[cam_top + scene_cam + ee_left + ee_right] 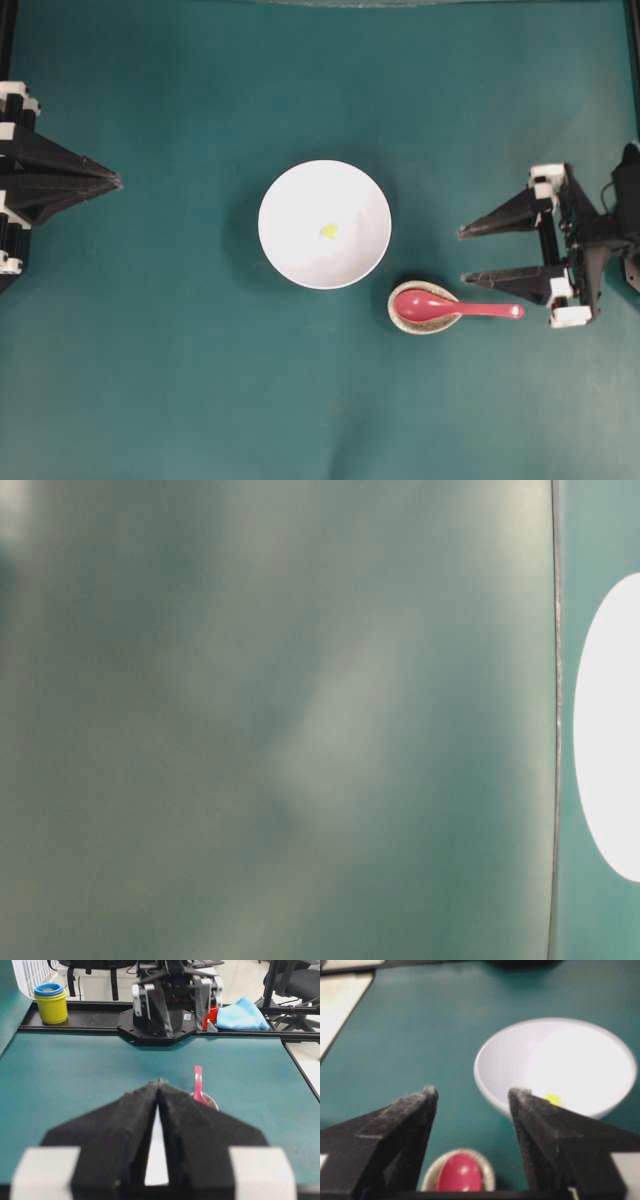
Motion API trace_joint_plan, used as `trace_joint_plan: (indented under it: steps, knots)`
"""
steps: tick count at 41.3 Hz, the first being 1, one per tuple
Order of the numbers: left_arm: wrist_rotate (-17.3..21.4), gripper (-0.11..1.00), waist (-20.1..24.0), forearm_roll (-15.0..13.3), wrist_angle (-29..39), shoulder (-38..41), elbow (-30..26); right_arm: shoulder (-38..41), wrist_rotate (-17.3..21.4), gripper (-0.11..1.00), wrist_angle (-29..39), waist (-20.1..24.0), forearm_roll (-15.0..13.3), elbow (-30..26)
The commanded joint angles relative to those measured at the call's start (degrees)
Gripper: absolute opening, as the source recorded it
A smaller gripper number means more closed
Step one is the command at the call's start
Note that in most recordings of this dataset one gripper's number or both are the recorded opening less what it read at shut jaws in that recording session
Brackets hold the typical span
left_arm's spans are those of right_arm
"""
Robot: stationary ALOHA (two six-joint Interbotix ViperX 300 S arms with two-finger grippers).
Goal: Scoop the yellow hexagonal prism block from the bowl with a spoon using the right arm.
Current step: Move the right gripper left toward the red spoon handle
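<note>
The white bowl sits mid-table with the tiny yellow hexagonal prism block inside, right of centre. The pink-red spoon rests with its scoop in a small speckled spoon rest, handle pointing right. My right gripper stands open to the right of the spoon, its lower finger just above the handle end, holding nothing. In the right wrist view the spoon's scoop lies low between the fingers, with the bowl and block ahead. My left gripper is shut at the left edge.
Green mat covers the table. In the left wrist view a yellow cup with a blue rim and a blue cloth lie on the far ledge beside the right arm's base. The table-level view is blurred, showing only a white bowl edge.
</note>
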Motion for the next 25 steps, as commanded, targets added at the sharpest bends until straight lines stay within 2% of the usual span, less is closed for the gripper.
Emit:
trace_joint_plan:
  steps: [1, 6, 14, 25]
  knots:
    - [0.09, 0.09, -0.09, 0.09, -0.44, 0.26, -1.49, 2.99, -0.18, 0.62, -4.22, 2.81, 2.72, 0.44]
    - [0.18, 0.09, -0.09, 0.09, -0.53, 0.26, -1.49, 7.56, -0.18, 0.62, -10.11, 7.38, 7.21, 1.93]
    - [0.88, 0.09, 0.0, 0.09, -0.62, 0.18, -1.49, 16.96, -0.18, 0.62, -18.28, 15.82, 16.0, 2.46]
    - [0.7, 0.09, -0.09, 0.09, -0.79, 0.53, -1.49, 29.62, -0.18, 0.62, -24.26, 21.45, 23.55, 0.53]
